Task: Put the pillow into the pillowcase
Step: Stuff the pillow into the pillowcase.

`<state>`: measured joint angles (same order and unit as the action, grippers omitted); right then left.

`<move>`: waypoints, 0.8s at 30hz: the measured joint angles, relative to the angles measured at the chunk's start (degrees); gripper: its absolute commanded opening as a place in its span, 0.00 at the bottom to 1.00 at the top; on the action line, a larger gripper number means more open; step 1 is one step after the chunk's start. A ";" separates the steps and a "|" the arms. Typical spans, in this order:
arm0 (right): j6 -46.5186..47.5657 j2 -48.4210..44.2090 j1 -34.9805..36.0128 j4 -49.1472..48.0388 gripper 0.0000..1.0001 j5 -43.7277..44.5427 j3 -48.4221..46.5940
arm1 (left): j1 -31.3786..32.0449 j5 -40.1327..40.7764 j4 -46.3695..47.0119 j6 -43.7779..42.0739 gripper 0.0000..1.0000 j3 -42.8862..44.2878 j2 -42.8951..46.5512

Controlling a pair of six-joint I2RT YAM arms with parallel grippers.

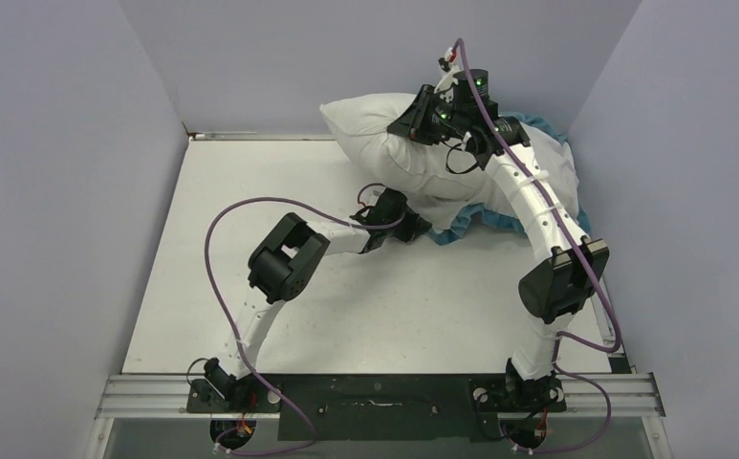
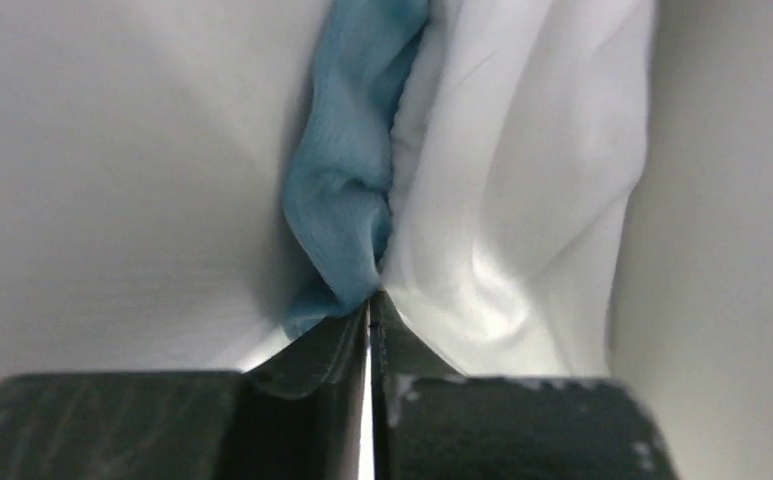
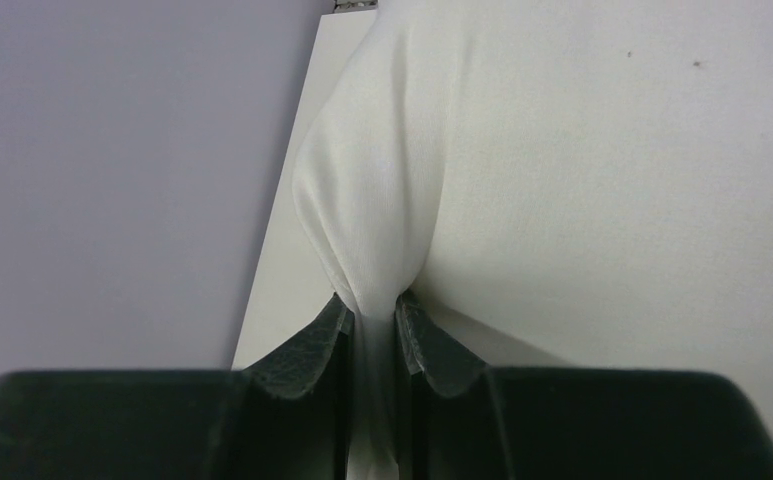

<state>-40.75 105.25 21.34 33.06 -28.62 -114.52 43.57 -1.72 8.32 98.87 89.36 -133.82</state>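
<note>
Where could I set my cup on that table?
Bare: the table's left half, between wall and left arm, and the near middle up to the right arm. Crowded: the far right, with pillow, pillowcase, left tool and right tool.

I can read no text, label, brand, number or sign on any of my three feeds.
</note>
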 measured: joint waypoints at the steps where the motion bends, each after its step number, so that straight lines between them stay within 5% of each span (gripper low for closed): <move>1: 0.09 0.00 -0.07 0.00 0.05 -0.07 0.00 | -0.48 0.48 1.07 -0.90 0.00 -0.72 0.26; 8: 0.48 -0.24 -1.07 -0.09 0.05 -1.70 0.02 | -4.76 4.76 4.55 -8.48 0.00 -13.22 10.99; 18: -0.79 -0.26 -1.81 -4.26 0.05 -8.94 0.02 | -9.86 12.63 3.48 -21.22 0.00 -23.06 40.39; 22: -0.92 -0.26 -1.77 -5.75 0.05 -10.25 0.02 | -10.69 13.42 -0.66 -25.90 0.44 -23.19 47.19; 24: -0.68 -0.26 -1.77 -5.42 0.05 -10.08 0.02 | -10.86 12.57 -3.04 -26.45 0.56 -23.21 47.76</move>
<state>-41.43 104.99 19.57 27.64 -38.70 -114.50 32.71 10.85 5.28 72.42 66.15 -86.06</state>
